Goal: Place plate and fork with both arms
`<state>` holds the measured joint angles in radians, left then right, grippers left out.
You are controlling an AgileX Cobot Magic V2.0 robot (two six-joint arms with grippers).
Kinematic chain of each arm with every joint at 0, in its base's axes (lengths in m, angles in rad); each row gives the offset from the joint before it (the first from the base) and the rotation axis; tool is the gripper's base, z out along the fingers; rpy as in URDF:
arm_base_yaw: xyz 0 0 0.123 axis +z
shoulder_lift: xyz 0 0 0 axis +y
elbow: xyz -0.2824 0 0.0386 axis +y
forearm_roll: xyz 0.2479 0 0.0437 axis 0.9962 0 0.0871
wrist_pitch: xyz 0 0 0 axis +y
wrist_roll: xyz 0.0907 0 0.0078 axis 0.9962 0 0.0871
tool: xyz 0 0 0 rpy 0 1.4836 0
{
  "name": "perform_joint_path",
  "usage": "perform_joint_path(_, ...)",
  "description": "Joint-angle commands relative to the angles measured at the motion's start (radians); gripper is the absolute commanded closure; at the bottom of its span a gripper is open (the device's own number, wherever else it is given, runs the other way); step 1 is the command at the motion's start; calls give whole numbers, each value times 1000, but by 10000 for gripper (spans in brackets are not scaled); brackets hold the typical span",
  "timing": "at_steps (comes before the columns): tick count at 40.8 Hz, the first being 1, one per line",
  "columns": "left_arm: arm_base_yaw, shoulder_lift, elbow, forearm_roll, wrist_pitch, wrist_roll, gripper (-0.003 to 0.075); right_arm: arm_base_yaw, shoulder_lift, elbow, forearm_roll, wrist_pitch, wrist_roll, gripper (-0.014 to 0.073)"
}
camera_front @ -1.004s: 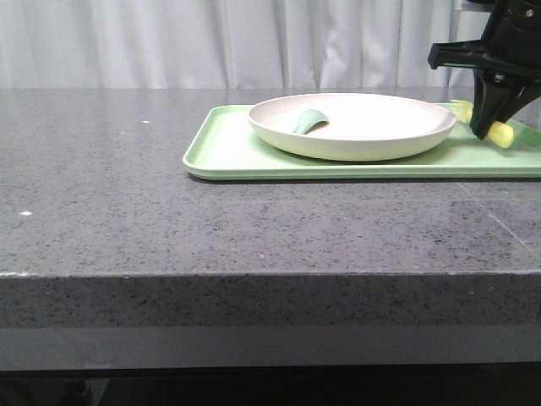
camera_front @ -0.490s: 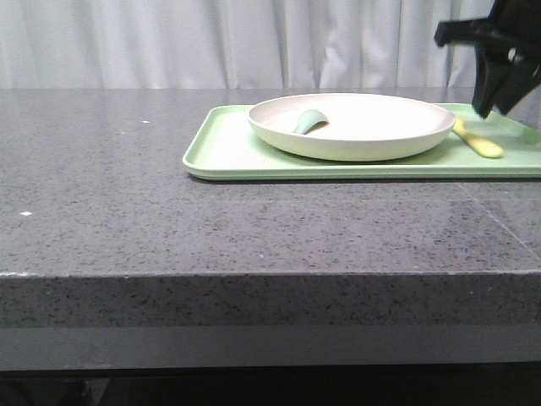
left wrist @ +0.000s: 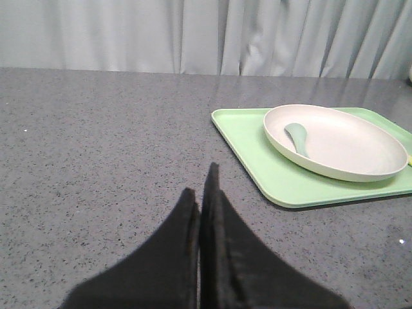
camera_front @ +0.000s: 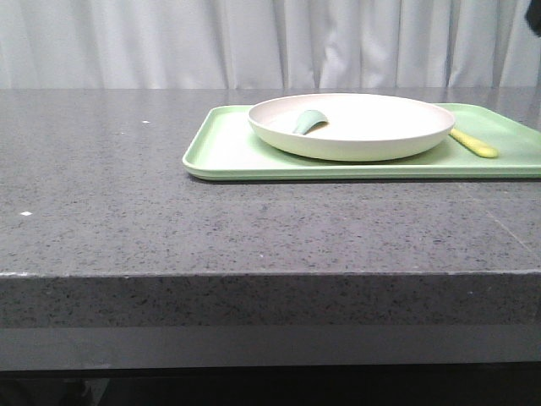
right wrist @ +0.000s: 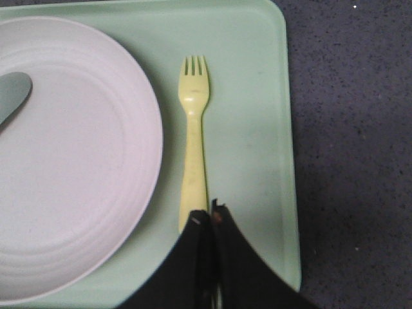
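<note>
- On the grey speckled surface [camera_front: 110, 211], left of the light-green tray [camera_front: 221, 148], the left end effector [left wrist: 201, 193] hovers with its two dark fingers pressed together and nothing between them.
- Well apart from that end effector, the tray lies flat on the surface.
- Inside the tray, toward its left half, sits the plate [camera_front: 372, 135], cream and round with a raised rim.
- Within the plate, on its left part, rests a grey-green spoon [camera_front: 309, 121].
- Right of the plate, just beside its rim and flat on the tray floor, lies the fork [right wrist: 194, 138], pale yellow.
- Above the fork's handle end, the right end effector [right wrist: 207, 217] hangs with its fingers closed together, holding nothing.
</note>
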<state>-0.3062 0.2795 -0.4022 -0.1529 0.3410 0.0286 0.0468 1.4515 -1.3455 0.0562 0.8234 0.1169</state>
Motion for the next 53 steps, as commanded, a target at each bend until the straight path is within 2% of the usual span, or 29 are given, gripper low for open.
perform_joint_path(1, 1, 9, -28, -3, -75, 1, 738, -3, -164, 105, -10, -135, -33, 663)
perform_joint_path(16, 1, 9, -28, -3, -75, 1, 738, -3, -670, 638, -10, -422, -61, 663)
perform_joint_path(26, 1, 9, -28, -3, -75, 1, 738, -3, -1002, 861, -10, -500, -61, 663)
perform_joint_path(35, 1, 9, -28, -3, -75, 1, 738, -3, -1171, 931, -10, -506, -61, 663)
perform_joint_path(53, 1, 9, -28, -3, -75, 1, 738, -3, -1183, 932, -10, -495, -61, 663)
